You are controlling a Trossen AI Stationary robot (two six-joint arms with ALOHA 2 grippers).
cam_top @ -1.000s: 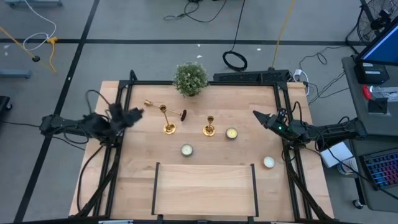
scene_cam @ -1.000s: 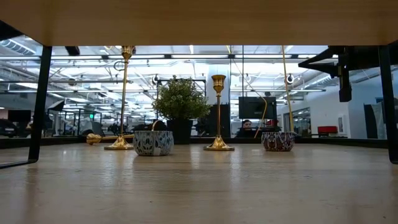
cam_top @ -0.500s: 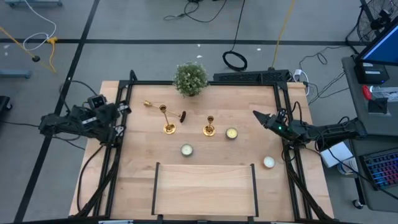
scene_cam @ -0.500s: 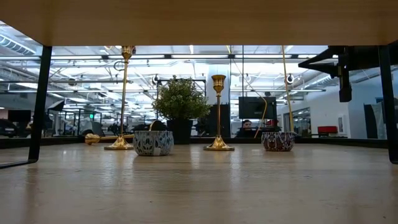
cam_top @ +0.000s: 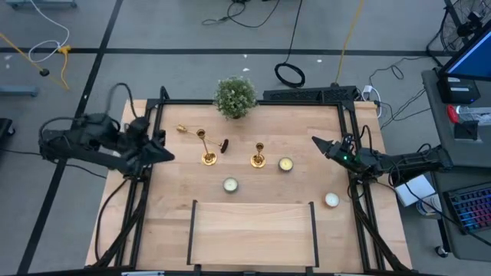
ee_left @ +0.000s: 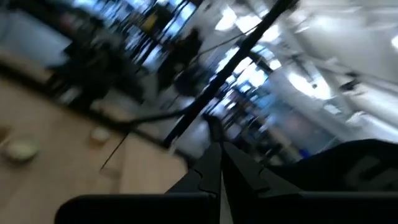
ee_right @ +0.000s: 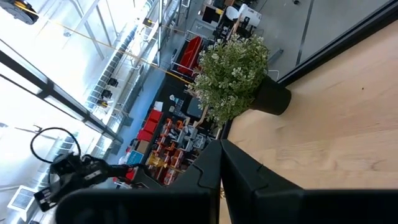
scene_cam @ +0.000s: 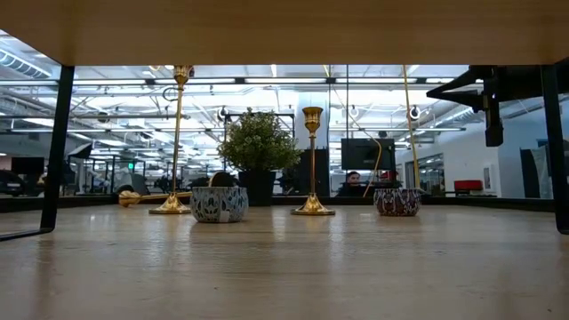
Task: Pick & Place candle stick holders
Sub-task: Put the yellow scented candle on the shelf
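Two gold candle stick holders stand upright on their round bases: a tall one [cam_top: 208,156] [scene_cam: 175,133] and a shorter one [cam_top: 258,160] [scene_cam: 312,160]. A third [cam_top: 184,129] [scene_cam: 132,197] lies on its side farther back left. My left gripper [cam_top: 167,156] [ee_left: 221,163] is shut and holds nothing; it hangs over the table's left edge, pointing toward the tall holder, well short of it. At the right edge my right gripper [cam_top: 314,140] [ee_right: 221,152] is also shut, with nothing in it.
A potted plant [cam_top: 235,96] stands at the far edge. Three tealight candles [cam_top: 285,163] [cam_top: 230,184] [cam_top: 331,200] sit around the holders. The dark base of the fallen holder lies between the two upright holders. A raised wooden board [cam_top: 253,230] spans the near middle.
My left arm has lifted. Its gripper drew back toward the left edge, rose and tipped, then came forward again a little nearer the near edge. The holders and my right arm have kept still.
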